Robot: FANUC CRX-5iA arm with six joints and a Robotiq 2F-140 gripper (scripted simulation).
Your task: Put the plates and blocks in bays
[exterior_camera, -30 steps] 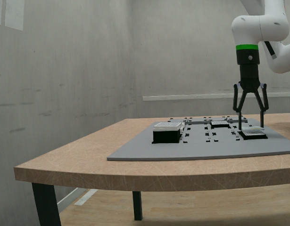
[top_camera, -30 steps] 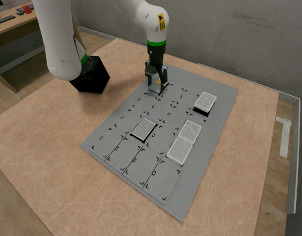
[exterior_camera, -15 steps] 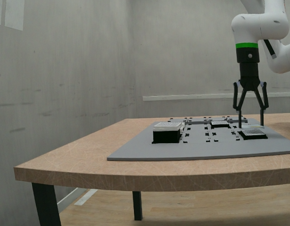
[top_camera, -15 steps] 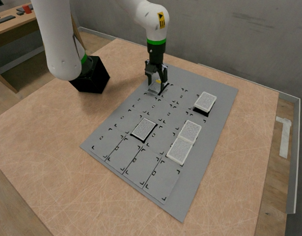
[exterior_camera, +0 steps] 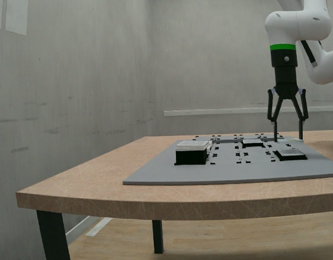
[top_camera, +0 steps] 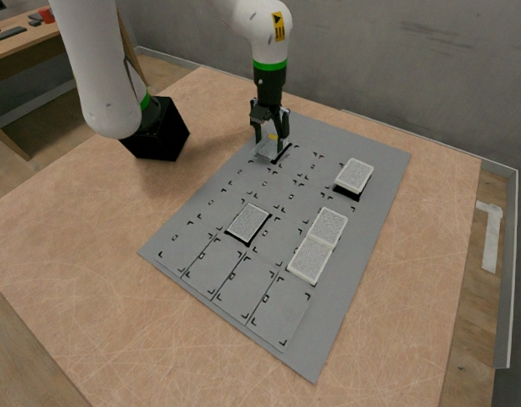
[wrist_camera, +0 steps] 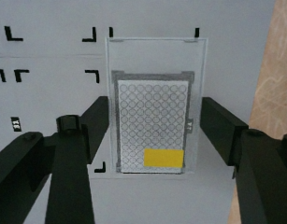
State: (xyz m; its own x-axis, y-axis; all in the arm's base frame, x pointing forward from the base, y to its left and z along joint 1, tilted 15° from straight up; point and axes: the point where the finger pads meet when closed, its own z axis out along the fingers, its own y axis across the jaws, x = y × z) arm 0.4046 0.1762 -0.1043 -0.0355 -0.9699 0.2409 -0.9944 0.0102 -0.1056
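My gripper (top_camera: 269, 141) stands over the deck's front-left bay, next to the arm's base, and is shut on the clear lid (wrist_camera: 154, 105). In the wrist view both fingers press the lid's long sides. The culture plate (wrist_camera: 152, 123), with a yellow label (wrist_camera: 164, 159), lies under the lid. The lid's outline is wider than the plate and reaches past its top edge in that view. I cannot tell how high the lid sits above the plate. In the side view the fingertips (exterior_camera: 287, 138) are close to the deck.
On the grey deck (top_camera: 278, 227) a tall sealed block (top_camera: 354, 175) stands in the back-left bay. Two sealed plates (top_camera: 326, 225) (top_camera: 309, 259) lie end to end in the back row. Another sealed plate (top_camera: 248, 222) lies mid-deck. The raised bays (top_camera: 234, 280) hold nothing.
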